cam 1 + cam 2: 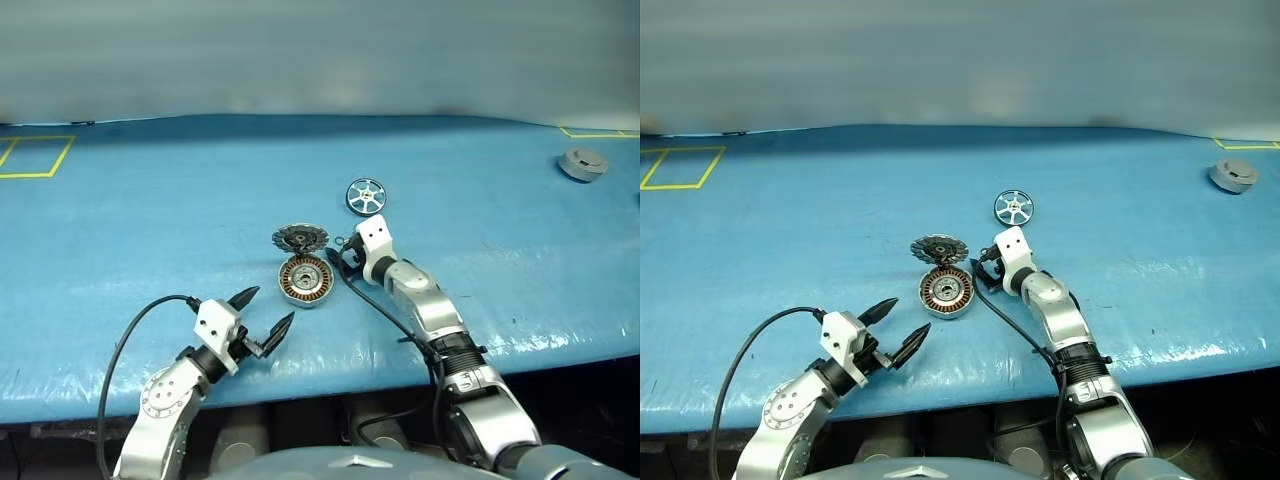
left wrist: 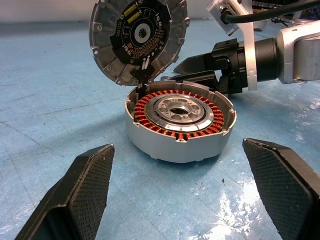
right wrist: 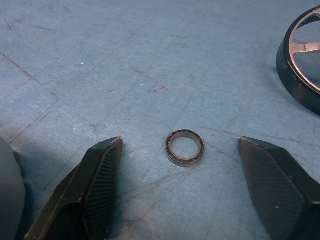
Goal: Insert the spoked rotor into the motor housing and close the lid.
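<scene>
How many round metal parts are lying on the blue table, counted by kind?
Silver spoked rotor wheel: 1
Grey motor housing cup with copper windings: 1
Grey round lid propped open: 1
Tiny thin dark ring: 1
Grey round puck far right: 1
Total: 5

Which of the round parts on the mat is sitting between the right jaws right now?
The small thin dark ring, lying flat on the blue mat between the right gripper open jaws, untouched. The spoked rotor lies farther off; the motor housing sits beside the gripper.

Left gripper [image 1: 268,312] is held low and near, fingers spread; right gripper [image 1: 341,262] reaches farther forward, fingers apart.
</scene>
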Controlling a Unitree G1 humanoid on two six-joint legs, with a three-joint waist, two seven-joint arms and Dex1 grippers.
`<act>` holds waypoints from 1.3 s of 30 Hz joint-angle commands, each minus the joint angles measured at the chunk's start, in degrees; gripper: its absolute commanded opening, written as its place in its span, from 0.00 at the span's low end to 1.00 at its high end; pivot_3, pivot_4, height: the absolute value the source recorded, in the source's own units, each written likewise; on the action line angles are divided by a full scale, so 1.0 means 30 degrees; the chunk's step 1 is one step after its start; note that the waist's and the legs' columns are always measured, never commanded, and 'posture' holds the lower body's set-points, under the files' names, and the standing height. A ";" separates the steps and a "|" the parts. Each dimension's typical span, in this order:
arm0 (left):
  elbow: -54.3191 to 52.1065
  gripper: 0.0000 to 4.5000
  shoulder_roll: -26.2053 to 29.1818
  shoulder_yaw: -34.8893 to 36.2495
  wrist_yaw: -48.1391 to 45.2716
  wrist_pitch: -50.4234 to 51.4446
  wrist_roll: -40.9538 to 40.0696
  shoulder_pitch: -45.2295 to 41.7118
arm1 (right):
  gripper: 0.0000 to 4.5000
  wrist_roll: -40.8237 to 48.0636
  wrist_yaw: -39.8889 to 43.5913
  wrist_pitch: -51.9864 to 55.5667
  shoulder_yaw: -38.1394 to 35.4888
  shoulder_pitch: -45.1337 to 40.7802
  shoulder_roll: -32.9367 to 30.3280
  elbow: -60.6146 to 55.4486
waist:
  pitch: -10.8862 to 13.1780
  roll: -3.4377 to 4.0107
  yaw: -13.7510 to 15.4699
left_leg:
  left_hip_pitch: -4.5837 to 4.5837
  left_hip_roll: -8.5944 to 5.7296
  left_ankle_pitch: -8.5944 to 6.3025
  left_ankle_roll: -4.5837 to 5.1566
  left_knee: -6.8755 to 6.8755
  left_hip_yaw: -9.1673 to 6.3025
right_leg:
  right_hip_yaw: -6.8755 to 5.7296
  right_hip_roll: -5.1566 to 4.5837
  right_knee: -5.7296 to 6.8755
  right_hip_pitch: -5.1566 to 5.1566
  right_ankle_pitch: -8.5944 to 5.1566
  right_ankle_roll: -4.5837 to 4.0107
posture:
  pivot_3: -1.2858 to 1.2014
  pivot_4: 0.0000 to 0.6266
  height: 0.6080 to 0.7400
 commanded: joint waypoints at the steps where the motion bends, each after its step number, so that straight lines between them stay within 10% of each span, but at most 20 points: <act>1: -0.0138 1.00 0.0020 0.0176 0.0428 -0.0650 0.0009 -0.0269 | 0.65 -0.0645 -0.0609 -0.0205 0.0156 -0.0289 0.0225 0.0678 | 0.0000 0.0000 -0.0001 | 0.0004 0.0000 0.0000 0.0000 0.0000 0.0001 | 0.0001 -0.0001 0.0000 0.0002 0.0000 0.0000 | 0.52 0.24 1.00; 8: -0.0078 1.00 0.0030 0.0084 0.0968 -0.0919 0.0128 -0.0299 | 0.15 -0.1023 -0.0930 -0.0123 0.0168 0.0035 0.0233 0.0672 | 0.0000 -0.0001 0.0042 | 0.0004 -0.0003 -0.0001 0.0001 -0.0008 -0.0009 | 0.0006 -0.0022 -0.0012 0.0003 -0.0001 0.0001 | 0.52 0.24 1.00; 27: 0.0392 1.00 0.0557 -0.0598 0.0796 -0.1905 0.0446 -0.0680 | 0.15 0.2369 0.1970 0.8982 -0.1235 0.8385 -0.4656 -1.8577 | 0.0013 0.0004 0.0219 | -0.0169 0.0068 -0.0061 0.0038 -0.0094 0.0016 | 0.0015 -0.0051 -0.0080 -0.0203 -0.0078 0.0021 | 0.52 0.24 1.00; 39: 0.1519 1.00 0.0885 -0.0965 0.0663 -0.2619 0.1071 -0.0900 | 0.15 0.2280 0.0202 1.0130 0.2715 0.6178 -0.2492 -1.8470 | 0.0016 -0.0023 0.0233 | -0.0254 -0.0014 -0.0061 0.0038 -0.0078 -0.0025 | -0.0017 -0.0032 -0.0074 -0.0256 -0.0080 0.0011 | 0.52 0.24 1.00</act>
